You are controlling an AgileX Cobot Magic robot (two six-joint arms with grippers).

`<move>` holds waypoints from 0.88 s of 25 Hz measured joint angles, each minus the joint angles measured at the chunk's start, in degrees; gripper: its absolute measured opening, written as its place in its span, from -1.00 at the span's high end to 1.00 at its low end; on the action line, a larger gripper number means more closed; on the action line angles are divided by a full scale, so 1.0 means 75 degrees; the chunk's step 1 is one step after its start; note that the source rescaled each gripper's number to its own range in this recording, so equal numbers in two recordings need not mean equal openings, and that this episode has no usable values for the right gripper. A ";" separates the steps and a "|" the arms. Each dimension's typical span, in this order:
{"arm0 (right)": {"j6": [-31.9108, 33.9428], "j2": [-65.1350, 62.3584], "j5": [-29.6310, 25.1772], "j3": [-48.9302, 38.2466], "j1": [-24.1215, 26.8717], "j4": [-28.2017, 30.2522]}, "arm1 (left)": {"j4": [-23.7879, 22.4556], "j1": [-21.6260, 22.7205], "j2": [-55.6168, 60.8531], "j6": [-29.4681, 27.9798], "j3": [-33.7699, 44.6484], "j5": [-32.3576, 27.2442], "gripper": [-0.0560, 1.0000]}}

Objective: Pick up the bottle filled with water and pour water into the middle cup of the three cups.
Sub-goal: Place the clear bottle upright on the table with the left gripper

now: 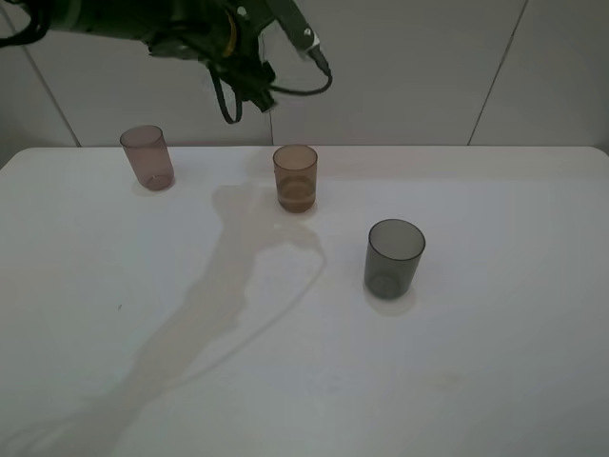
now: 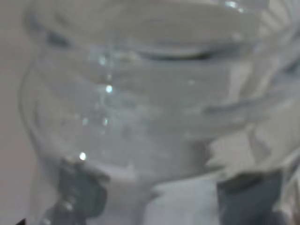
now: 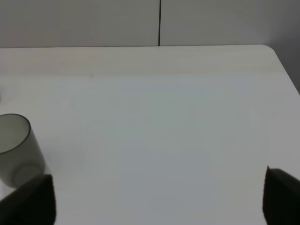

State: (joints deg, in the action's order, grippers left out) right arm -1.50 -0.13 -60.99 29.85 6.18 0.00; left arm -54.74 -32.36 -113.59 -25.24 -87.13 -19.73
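Bottle (image 2: 140, 117) aloft, clamped in closed left gripper (image 2: 164, 201), apparently above middle cup (image 1: 295, 178). Amber cup seems part-filled: pour apparently begun, perhaps done. Mauve cup (image 1: 147, 157) and grey cup (image 1: 394, 257) look dry. Right gripper (image 3: 154, 194) spread wide, empty, near grey cup.

The tabletop (image 1: 495, 381) is plain white. The mauve-brown cup (image 1: 147, 157), the amber-orange middle cup (image 1: 295, 178) and the smoky dark grey cup (image 1: 393, 258) are translucent. The bottle (image 2: 140, 108) is clear, colourless. The wall (image 1: 409, 67) is pale grey with thin dark seams. The left arm (image 1: 124, 19) is black and dark green.
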 joint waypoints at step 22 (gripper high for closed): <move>0.0000 0.0000 0.0000 0.0000 0.0000 0.0000 | 0.4729 0.0175 0.1861 0.0450 0.4501 0.2383 0.85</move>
State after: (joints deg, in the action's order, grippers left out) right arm -1.50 -0.13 -60.99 29.85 6.18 0.00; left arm -19.27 -31.04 -99.63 -21.86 -53.37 -1.85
